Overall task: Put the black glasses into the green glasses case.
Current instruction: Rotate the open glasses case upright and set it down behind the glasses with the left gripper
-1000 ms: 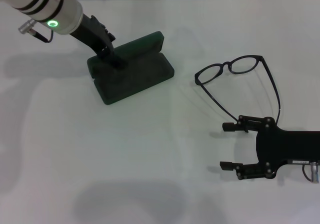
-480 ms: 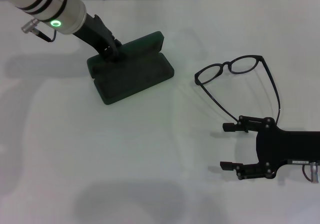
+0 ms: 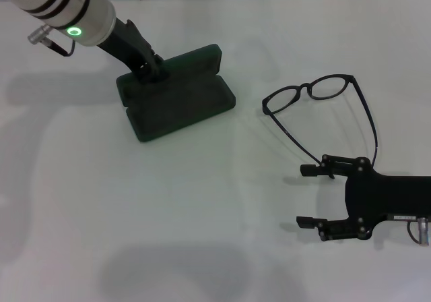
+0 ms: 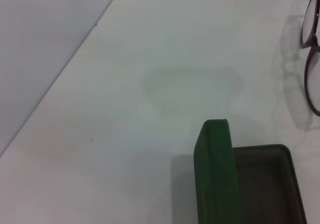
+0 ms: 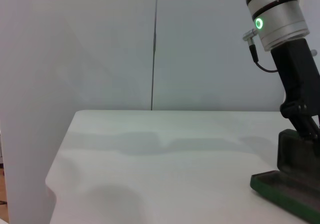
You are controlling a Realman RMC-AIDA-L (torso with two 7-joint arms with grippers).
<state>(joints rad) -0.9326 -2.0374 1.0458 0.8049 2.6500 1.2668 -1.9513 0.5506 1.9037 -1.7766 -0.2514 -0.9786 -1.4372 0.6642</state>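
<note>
Lying unfolded on the white bench [image 3: 202,214], the black glasses [image 3: 323,106] sit apart from the green glasses case [image 3: 176,100], which stands open with nothing inside. My left hand [image 3: 149,69] meets its lid, fingers hidden. My right hand [image 3: 311,197] gapes wide, holding nothing, near the temple tips.

White table [image 3: 202,207] with open green glasses case [image 3: 178,103] and black glasses [image 3: 323,106], well apart.

head overhead, wrists low, sharing green glasses case [image 3: 176,93]
</note>
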